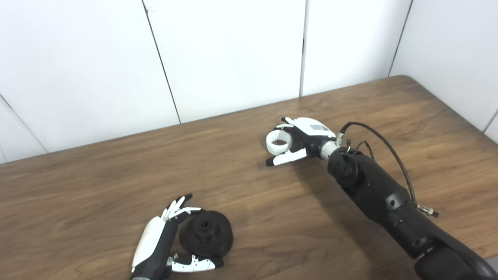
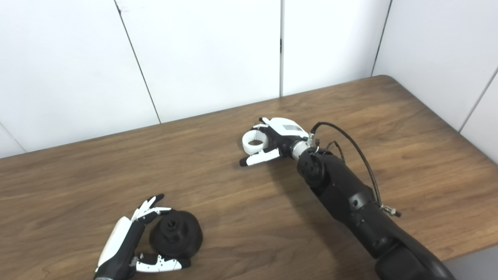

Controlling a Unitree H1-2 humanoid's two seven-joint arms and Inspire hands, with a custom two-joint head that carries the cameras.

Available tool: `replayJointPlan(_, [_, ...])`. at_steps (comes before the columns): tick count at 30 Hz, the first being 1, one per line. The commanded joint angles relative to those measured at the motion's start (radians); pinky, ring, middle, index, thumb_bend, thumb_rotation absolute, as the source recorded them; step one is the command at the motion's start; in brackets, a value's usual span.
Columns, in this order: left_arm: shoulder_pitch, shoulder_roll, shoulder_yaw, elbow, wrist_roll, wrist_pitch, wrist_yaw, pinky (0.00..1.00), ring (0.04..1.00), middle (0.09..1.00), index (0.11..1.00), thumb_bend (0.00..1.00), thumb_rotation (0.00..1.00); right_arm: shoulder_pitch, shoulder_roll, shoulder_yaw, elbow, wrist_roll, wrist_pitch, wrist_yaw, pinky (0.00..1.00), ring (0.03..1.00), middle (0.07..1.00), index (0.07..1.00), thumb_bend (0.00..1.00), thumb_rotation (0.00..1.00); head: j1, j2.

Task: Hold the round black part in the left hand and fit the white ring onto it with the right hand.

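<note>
The round black part point(image 1: 207, 233) lies on the wooden table point(image 1: 116, 175) at the front left, its hub facing up. My left hand point(image 1: 163, 241) is partly closed and cupped around its left side, fingers behind it and thumb point(image 1: 194, 265) along its near edge. The white ring point(image 1: 278, 140) lies on the table at mid-right. My right hand point(image 1: 301, 142) is open beside it, fingers curled at the ring's far right side and thumb point(image 1: 286, 157) stretched just in front of it. I cannot tell whether either hand presses on its object.
The right forearm point(image 1: 373, 194) with a looped black cable point(image 1: 389, 151) crosses the table's right half. White wall panels stand behind the table's far edge. The table's right corner point(image 1: 404, 77) is rounded.
</note>
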Motion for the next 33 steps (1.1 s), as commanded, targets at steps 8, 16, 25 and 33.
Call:
replayJointPlan(8, [0.003,0.014,0.0,-0.013,0.006,0.014,-0.016,1.0,1.0,0.968,0.594,0.91,0.19,-0.016,-0.008,-0.008,-0.016,0.002,-0.042,-0.055,0.94,0.995,0.986,0.809,0.92,0.54,0.0,0.003])
replayJointPlan(16, [0.004,0.016,0.001,-0.018,0.005,0.015,-0.018,1.0,1.0,0.968,0.595,0.91,0.2,-0.005,-0.006,-0.022,0.002,0.011,-0.079,-0.114,0.93,0.974,0.959,0.765,0.83,0.44,0.001,0.007])
replayJointPlan(25, [0.006,0.017,0.003,-0.026,0.005,0.023,-0.024,1.0,1.0,0.967,0.595,0.91,0.2,-0.004,-0.004,-0.042,0.013,0.023,-0.094,-0.145,0.94,0.96,0.938,0.744,0.78,0.43,0.001,0.012])
replayJointPlan(33, [0.007,0.017,0.005,-0.032,0.002,0.03,-0.03,1.0,1.0,0.969,0.597,0.9,0.2,0.007,0.014,-0.058,0.034,0.034,-0.143,-0.233,0.92,0.909,0.88,0.648,0.72,0.31,0.004,0.015])
